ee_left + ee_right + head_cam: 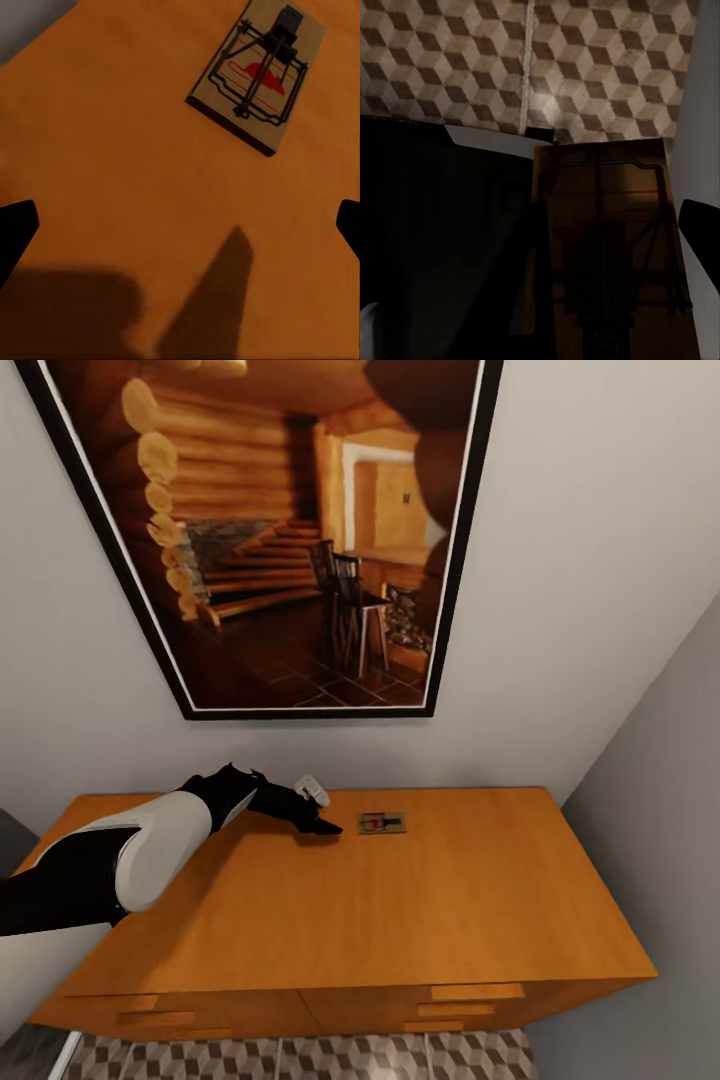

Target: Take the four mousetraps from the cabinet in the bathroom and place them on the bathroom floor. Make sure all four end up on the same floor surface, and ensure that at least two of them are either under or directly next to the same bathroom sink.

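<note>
The left arm reaches out over the flat top of the cabinet (400, 900), its left gripper (318, 812) hovering just above the wood near the back edge, a little left of the middle. One mousetrap (382, 823) lies flat on the cabinet top just beside that gripper, toward the back edge and apart from the fingertips; in the left wrist view the mousetrap (259, 75) shows its black spring bar and red bait patch, with bare wood between it and the two dark fingertips (15, 229) that stand wide at either side, so the left pincer is released and holds nothing. In the right wrist view a second mousetrap (607, 255) sits close under the camera, in shadow, with one dark fingertip (701, 225) against its side; the right gripper looks clenched on it (the other finger is lost in the dark). Beyond it lies the bathroom floor (607, 67) with its cube-pattern tiles, which also show below the cabinet front (300, 1060). A framed picture (290, 530) of a log-cabin interior hangs on the wall above the cabinet.
</note>
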Controlling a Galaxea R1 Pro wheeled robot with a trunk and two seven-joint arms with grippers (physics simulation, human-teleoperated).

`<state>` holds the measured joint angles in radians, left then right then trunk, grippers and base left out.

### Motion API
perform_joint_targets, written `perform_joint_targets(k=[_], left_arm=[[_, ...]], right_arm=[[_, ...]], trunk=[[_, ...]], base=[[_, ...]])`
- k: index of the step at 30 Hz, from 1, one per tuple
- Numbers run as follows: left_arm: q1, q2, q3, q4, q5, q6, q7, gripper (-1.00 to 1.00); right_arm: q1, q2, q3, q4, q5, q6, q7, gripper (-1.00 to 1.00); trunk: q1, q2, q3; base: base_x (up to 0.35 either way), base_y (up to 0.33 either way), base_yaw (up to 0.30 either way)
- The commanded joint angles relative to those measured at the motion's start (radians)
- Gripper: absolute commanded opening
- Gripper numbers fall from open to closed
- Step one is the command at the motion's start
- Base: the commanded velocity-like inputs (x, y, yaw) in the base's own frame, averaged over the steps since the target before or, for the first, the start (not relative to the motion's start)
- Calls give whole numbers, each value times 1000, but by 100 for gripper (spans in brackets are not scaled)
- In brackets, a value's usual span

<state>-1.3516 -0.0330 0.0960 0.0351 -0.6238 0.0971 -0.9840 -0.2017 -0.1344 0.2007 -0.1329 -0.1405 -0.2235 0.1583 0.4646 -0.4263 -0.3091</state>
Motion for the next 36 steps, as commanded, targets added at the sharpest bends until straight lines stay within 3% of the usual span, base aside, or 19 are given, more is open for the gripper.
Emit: perform_joint_targets(k=[1, 36], left_arm=[[-1, 0, 8, 2, -4, 10, -2, 100], [-1, -14, 9, 3, -4, 10, -3, 100]], right_arm=[[-1, -1, 7, 1, -11, -4, 4, -100], [1, -1, 6, 1, -11, -4, 4, -100]], trunk=[[1, -2, -2], [1, -2, -2]], base=[[75, 53, 0], [32, -34, 0]])
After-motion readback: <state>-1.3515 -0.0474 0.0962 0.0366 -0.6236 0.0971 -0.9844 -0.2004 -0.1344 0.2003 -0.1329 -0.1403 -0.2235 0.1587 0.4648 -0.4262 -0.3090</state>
